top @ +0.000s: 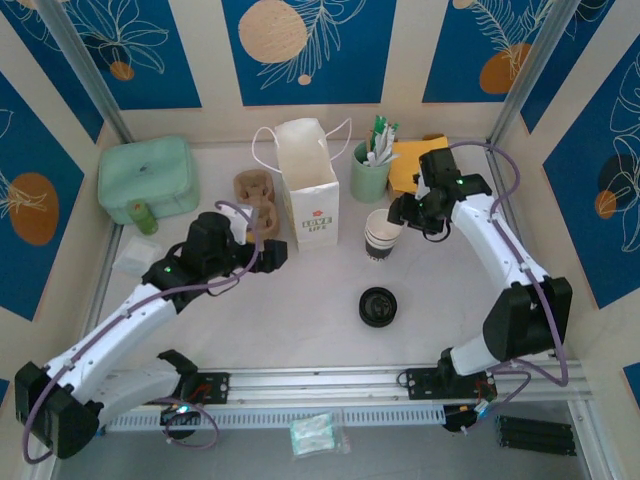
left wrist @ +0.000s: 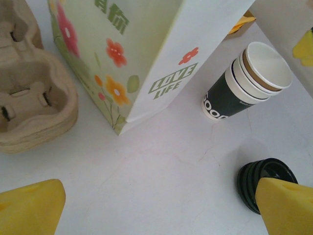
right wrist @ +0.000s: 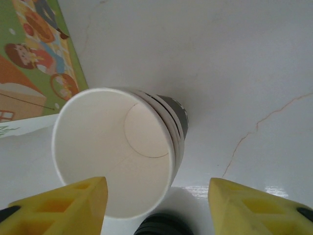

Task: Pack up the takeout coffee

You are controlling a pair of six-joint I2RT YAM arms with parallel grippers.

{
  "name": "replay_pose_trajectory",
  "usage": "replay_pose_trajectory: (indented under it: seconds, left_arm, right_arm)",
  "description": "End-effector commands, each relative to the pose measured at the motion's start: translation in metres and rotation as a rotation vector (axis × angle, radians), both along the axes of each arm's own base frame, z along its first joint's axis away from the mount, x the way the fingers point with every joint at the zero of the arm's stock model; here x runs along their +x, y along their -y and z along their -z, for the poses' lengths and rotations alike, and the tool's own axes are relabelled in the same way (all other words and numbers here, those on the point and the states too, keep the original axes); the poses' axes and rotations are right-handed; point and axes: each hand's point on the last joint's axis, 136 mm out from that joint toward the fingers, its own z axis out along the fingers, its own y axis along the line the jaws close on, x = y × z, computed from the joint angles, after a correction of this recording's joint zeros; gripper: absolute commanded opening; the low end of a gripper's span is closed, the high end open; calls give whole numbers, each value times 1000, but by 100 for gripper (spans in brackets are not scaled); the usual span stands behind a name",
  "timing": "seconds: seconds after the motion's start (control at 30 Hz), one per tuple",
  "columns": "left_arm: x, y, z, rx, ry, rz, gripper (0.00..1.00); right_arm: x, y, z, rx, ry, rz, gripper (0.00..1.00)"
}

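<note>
Cup carrier point(left wrist: 34, 98) partly beyond left edge

matte kraft paper cup point(left wrist: 266, 66) right of the smooth paper bag point(left wrist: 146, 58), rough pulp carrier point(left wrist: 34, 98) left of it, shiny plastic lid point(left wrist: 259, 178)

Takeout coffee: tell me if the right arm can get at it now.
Probably yes. The right gripper hangs just above the takeout coffee, jaws open, nothing between them. The cup is nested in a stack of cups, so the others may lift with it.

Jaws stand apart on both the left gripper point(left wrist: 159, 208) and right gripper point(right wrist: 161, 203).
</note>
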Motion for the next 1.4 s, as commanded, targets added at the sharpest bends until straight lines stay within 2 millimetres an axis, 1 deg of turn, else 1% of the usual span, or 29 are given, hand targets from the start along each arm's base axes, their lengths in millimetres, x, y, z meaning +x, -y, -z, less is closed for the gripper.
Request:
replay_pose_trajectory:
  seconds: [0.0, 0.13, 0.23, 0.3, 0.33, 0.4, 0.53, 0.67, 0.7, 0.83, 1.0, 1.23, 1.37]
  left_arm:
    - [8, 12, 1, -6, 36, -7, 99]
    - [11, 26, 12, 5, 30, 17, 99]
    - [14, 34, 18, 12, 28, 29, 99]
    - [17, 38, 23, 17, 27, 34, 99]
    - [18, 39, 25, 19, 25, 36, 99]
    - [20, 42, 29, 23, 22, 39, 99]
    - [23, 45, 41, 32, 12, 41, 99]
    - [26, 46, 50, 42, 12, 31, 99]
    - [27, 46, 53, 44, 12, 28, 99]
    - [31, 47, 61, 53, 13, 20, 99]
    - [36, 49, 66, 61, 21, 16, 99]
    - [39, 52, 65, 60, 27, 17, 99]
    - [39, 51, 64, 58, 26, 17, 99]
  right_arm:
    - [4, -4, -2, 25, 1, -16, 53]
    - [7, -3, 3, 21, -12, -16, 44]
    - [10, -4, 7, 19, -18, -19, 37]
    - [11, -4, 9, 18, -21, -19, 34]
    - [12, -4, 10, 17, -23, -21, 31]
    - [13, -4, 12, 15, -26, -23, 27]
    - [15, -5, 12, 16, -25, -26, 15]
    - [15, -5, 8, 15, -17, -29, 2]
    - [16, -4, 5, 15, -11, -28, 0]
    - [16, -3, -6, 13, 15, -25, 0]
    - [18, -1, -19, 36, 55, -16, 0]
    - [19, 4, -19, 83, 59, 16, 0]
    - [19, 4, -22, 101, 67, 18, 0]
